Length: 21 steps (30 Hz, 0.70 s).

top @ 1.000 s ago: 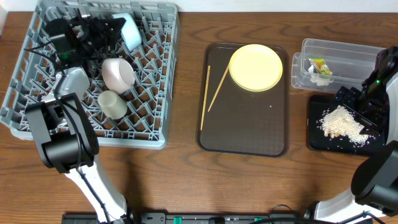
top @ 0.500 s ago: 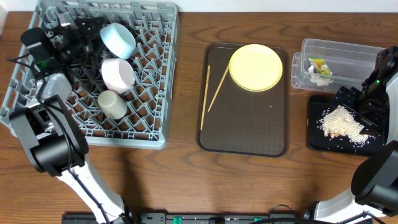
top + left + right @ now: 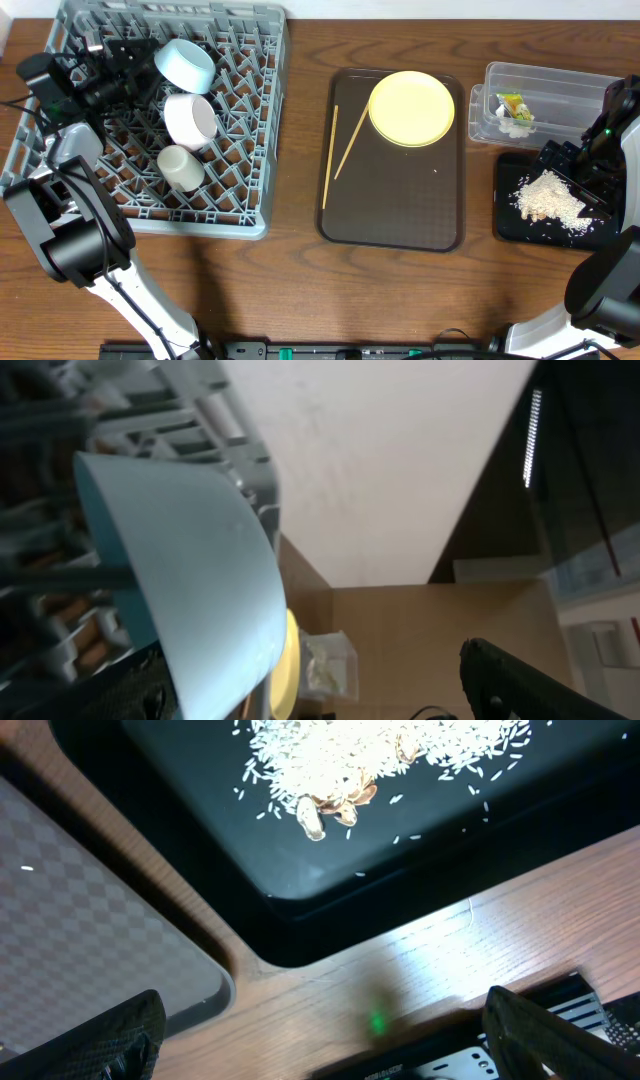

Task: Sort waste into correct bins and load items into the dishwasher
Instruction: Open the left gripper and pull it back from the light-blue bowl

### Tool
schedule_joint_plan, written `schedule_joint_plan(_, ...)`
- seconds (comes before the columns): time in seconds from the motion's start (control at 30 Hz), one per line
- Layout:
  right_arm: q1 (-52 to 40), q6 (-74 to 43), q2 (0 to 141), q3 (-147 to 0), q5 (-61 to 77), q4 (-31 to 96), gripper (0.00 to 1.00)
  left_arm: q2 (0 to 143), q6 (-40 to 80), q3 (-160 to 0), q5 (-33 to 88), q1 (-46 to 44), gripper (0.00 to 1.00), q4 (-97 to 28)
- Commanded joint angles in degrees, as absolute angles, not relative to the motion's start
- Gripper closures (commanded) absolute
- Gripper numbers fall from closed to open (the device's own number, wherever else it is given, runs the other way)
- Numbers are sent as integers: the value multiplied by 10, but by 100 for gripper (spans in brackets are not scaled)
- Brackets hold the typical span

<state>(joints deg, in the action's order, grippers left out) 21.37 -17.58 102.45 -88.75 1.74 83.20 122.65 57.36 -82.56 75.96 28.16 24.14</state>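
Observation:
A light blue bowl (image 3: pixel 185 63) lies tilted among the pegs at the back of the grey dishwasher rack (image 3: pixel 250 190). In front of it are a white bowl (image 3: pixel 190 120) and a small white cup (image 3: pixel 180 168). My left gripper (image 3: pixel 140 65) stands open just left of the blue bowl (image 3: pixel 190 580), which is close beside one finger (image 3: pixel 140 695). A yellow plate (image 3: pixel 412 108) and two chopsticks (image 3: pixel 345 145) lie on the brown tray (image 3: pixel 390 220). My right gripper (image 3: pixel 565 165) hangs open over the black tray (image 3: pixel 510 228), which holds the rice crumbs (image 3: pixel 547 195) (image 3: pixel 400 745).
The clear tub (image 3: pixel 560 85) at the back right holds the yellow-green wrapper (image 3: pixel 513 105) and white paper bits (image 3: pixel 515 125). In the right wrist view the brown tray's corner (image 3: pixel 90 940) lies close to the black tray (image 3: pixel 300 880), with bare wood and the table's edge beyond.
My left gripper has opened and let go of the light blue bowl, then drawn back to the left. The bowl now rests in the rack. The right arm has not moved.

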Motion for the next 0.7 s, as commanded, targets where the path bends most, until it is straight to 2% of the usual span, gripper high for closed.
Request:
schedule_joint_plan(0.0, 214, -184, 1011, -888, 20, 834, 1, 1231, 503, -827, 764, 290, 10, 203)
schedule_joint_plan(0.27, 214, -184, 1011, -888, 20, 841, 1, 1228, 357, -827, 710, 290, 10, 41)
schedule_joint_plan(0.47, 214, -184, 1011, -888, 20, 846, 1, 1199, 233, -827, 628, 290, 10, -73)
schedule_joint_plan(0.67, 214, -184, 1011, -888, 20, 847, 1, 1151, 208, -827, 607, 295, 10, -88)
